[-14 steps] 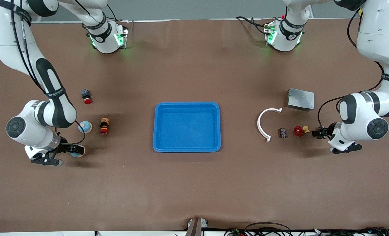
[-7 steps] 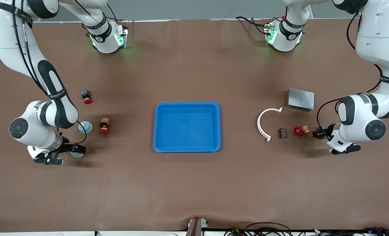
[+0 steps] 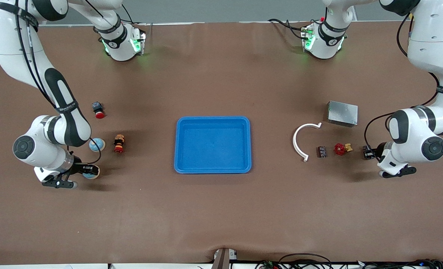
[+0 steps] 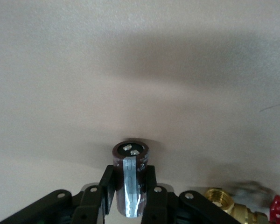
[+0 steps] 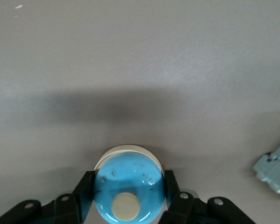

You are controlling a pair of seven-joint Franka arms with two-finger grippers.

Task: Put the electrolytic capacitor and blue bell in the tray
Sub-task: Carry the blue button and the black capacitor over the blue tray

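Note:
The bright-blue tray (image 3: 212,168) lies at the table's middle, with nothing in it. My left gripper (image 3: 367,152) is shut on a dark electrolytic capacitor (image 4: 130,179) with a silver stripe. It holds the capacitor low over the table toward the left arm's end, beside a red-handled brass valve (image 3: 341,149). The left gripper (image 4: 130,176) has a finger on each side of the capacitor. My right gripper (image 3: 90,172) is shut on a blue bell (image 5: 129,186) with a cream button, low over the table toward the right arm's end. The right gripper (image 5: 129,182) clasps the bell's sides.
A second blue bell (image 3: 96,144), a small toy figure (image 3: 119,143) and a red push button (image 3: 98,110) lie near the right gripper. A white curved piece (image 3: 303,142), another small dark capacitor (image 3: 321,151) and a grey metal box (image 3: 342,113) lie between the tray and the left gripper.
My left gripper has shifted a little toward the left arm's end, carrying the capacitor away from the valve. My right gripper has edged slightly toward the tray with the blue bell.

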